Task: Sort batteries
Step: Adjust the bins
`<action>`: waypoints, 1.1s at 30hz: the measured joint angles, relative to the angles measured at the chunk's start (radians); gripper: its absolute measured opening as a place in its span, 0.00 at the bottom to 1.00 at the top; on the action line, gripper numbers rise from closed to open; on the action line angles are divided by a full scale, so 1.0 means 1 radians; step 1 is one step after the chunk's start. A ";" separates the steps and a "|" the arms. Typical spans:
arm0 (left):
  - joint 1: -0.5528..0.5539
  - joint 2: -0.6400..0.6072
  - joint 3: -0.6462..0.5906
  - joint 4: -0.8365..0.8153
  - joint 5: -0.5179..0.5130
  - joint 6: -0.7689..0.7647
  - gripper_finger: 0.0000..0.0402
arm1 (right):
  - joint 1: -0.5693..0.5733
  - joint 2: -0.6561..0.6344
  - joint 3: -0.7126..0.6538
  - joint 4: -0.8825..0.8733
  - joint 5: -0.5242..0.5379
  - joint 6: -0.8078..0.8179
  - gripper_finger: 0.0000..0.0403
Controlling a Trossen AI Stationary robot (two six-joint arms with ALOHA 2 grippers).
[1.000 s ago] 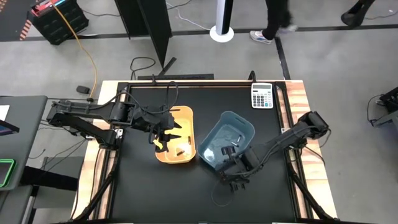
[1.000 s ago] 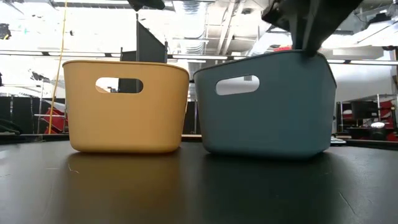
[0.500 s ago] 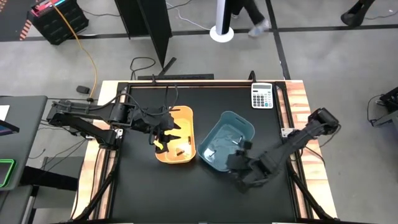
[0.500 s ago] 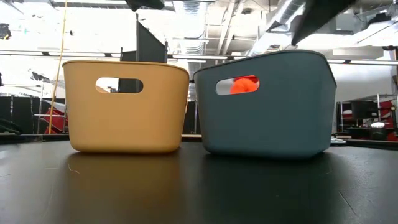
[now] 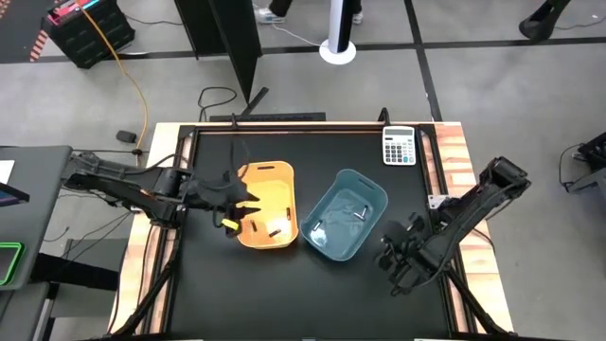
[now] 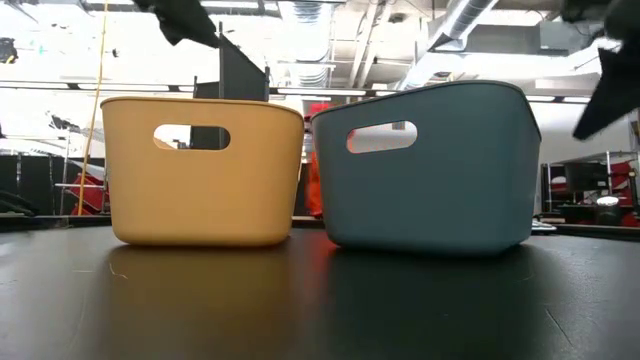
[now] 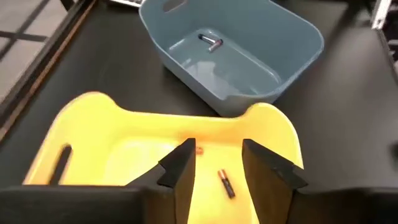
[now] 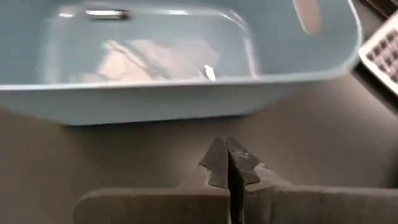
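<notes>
Seen level across the black desk (image 6: pixel 320 310), two plastic bins stand side by side: a yellow bin (image 6: pixel 203 170) and a blue-grey bin (image 6: pixel 430 165), nearly touching at their near corners. Their solid walls hide whatever lies inside from this low view; only the oval handle cut-outs let the room show through, along with a patch of orange between the bins that cannot be identified.

From above, the left pincer (image 5: pixel 230 201) hangs over the yellow bin's outer edge, fingers spread and empty; its wrist view looks between the two dark fingers (image 7: pixel 180 168) into the bin. There, a dark battery (image 7: pixel 227 184) lies on the yellow floor, and a second dark battery (image 7: pixel 60 165) lies nearer a side wall. A small reddish speck near the finger is too small to name.

The right pincer (image 5: pixel 396 263) sits over bare desk beside the blue-grey bin, its fingers (image 8: pixel 217 163) pressed together and holding nothing. In that bin, a silvery battery (image 5: pixel 363 213) lies by the right side wall and another pale one (image 5: pixel 315 228) nearer the yellow bin.

Farther back, a grey-white calculator (image 5: pixel 399 146) rests at the desk's far right corner, well apart from both bins. Beyond the desk, a person's feet (image 5: pixel 273 11) are cut off at the picture's edge.
</notes>
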 joint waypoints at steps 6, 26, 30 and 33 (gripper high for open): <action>-0.054 -0.156 -0.132 0.050 -0.115 -0.103 0.27 | -0.078 0.000 -0.125 0.020 -0.046 0.146 0.01; -0.140 -0.334 -0.344 0.048 -0.237 -0.323 0.26 | -0.494 0.000 -0.275 0.166 0.039 -0.093 0.01; -0.141 -0.334 -0.353 0.046 -0.237 -0.336 0.26 | -0.583 0.000 -0.275 0.224 0.067 -0.194 0.01; -0.141 -0.334 -0.353 0.047 -0.237 -0.340 0.26 | -0.637 0.000 -0.275 0.284 0.077 -0.275 0.01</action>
